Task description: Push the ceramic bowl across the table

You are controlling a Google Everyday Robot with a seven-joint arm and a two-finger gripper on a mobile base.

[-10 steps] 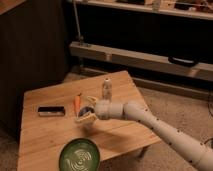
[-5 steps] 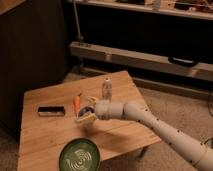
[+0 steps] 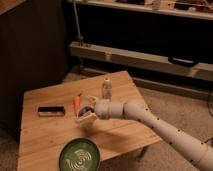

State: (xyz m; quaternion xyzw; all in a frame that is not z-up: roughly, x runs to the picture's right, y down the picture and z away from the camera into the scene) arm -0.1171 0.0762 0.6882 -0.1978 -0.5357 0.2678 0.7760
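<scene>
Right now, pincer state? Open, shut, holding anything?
Pincer: open, holding nothing. It is above the middle of the table, apart from the ceramic bowl at the near edge.

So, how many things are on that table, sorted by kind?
Bowl (dark green): 1
Cup (white, blue inside): 1
Bottle (small): 1
Orange stick-like thing: 1
Black flat block: 1
Total: 5
The pincer is over the table middle, beside the cup.
</scene>
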